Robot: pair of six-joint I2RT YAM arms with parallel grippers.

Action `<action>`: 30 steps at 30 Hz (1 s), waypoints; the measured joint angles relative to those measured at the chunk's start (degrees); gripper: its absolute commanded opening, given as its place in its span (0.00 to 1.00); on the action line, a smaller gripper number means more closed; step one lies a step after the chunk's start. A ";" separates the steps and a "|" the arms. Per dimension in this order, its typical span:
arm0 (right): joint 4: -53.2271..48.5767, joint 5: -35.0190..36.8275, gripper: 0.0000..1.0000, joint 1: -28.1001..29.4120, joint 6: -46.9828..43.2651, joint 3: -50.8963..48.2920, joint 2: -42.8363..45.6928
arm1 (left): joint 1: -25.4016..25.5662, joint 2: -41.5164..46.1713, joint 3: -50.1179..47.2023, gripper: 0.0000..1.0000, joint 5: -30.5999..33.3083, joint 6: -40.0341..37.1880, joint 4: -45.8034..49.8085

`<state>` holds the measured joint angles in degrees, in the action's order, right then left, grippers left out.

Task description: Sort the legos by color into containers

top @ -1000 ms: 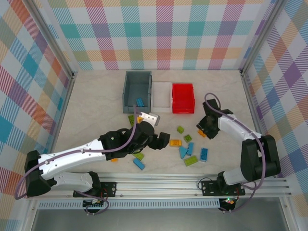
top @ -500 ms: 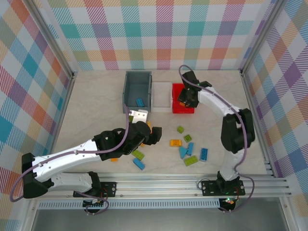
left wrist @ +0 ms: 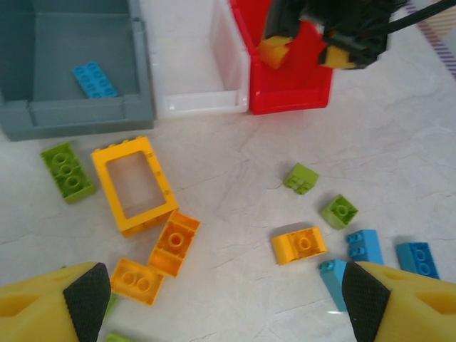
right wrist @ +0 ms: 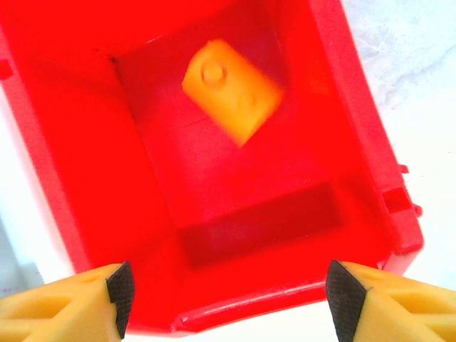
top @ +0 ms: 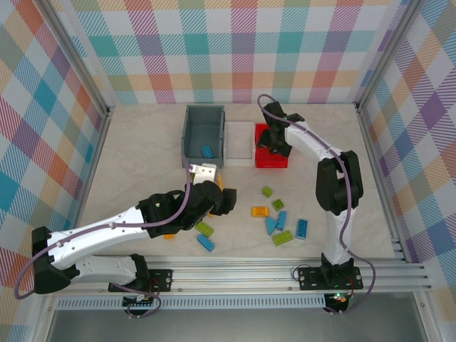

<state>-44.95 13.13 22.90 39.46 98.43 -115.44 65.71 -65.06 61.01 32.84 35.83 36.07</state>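
Marbled tabletop [top: 135,149], plaid walls [top: 242,50] behind; nearest the bases, left gripper [left wrist: 224,303] hung with fingers spread wide and nothing between them over the loose legos [left wrist: 298,244], orange frame [left wrist: 134,184] among them. Farther back, right gripper [right wrist: 234,293] stood over the red bin [right wrist: 64,185], fingers parted and empty, an orange brick [right wrist: 231,89] inside the bin clear of both. Judged step: orange drop-off done; next move called for a fresh pick from the pile, matched to bin colour.
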 measured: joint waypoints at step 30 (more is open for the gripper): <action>23.37 -2.25 0.70 30.88 -7.32 -50.75 55.47 | -38.45 -31.45 0.70 0.67 -22.25 6.58 -8.20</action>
<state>-21.58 10.87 53.78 32.14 47.68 -59.96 27.27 -96.51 61.71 10.59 42.41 27.88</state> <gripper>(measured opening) 0.699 0.678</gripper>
